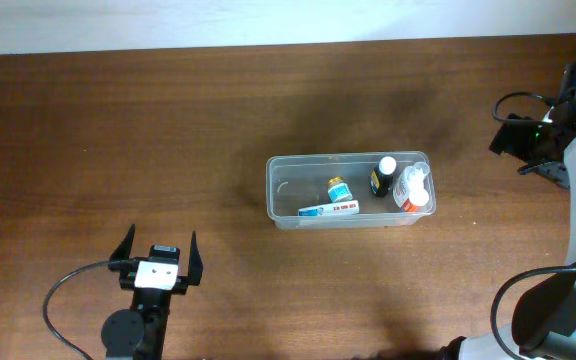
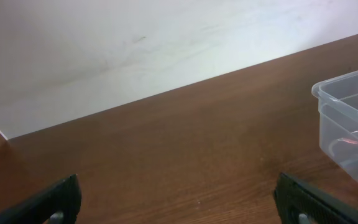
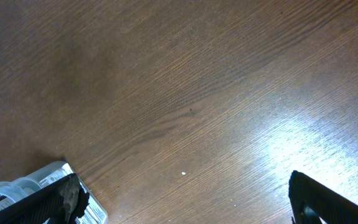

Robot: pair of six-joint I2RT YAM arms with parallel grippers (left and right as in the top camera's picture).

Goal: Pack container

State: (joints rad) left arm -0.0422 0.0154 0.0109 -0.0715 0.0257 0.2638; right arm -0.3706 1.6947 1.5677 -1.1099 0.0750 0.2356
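Observation:
The clear plastic container [image 1: 280, 190] stands at the table's middle. Inside it lie a small blue-labelled bottle [image 1: 339, 189], a white box with red and blue print [image 1: 328, 208], a dark bottle with a white cap [image 1: 383, 177] and a white-and-orange bottle [image 1: 413, 188]. My left gripper [image 1: 158, 253] is open and empty near the front left, well apart from the container; the left wrist view shows its fingers [image 2: 182, 202] wide apart and the container's corner [image 2: 347, 118]. My right gripper [image 1: 505, 137] is at the far right, open and empty [image 3: 185, 202].
A pale wall [image 2: 135, 43] lies beyond the table's far edge. Cables [image 1: 68, 290] trail by the left arm and by the right arm's base [image 1: 528, 290]. A clear plastic edge with a label [image 3: 39, 179] shows by the right gripper's left finger.

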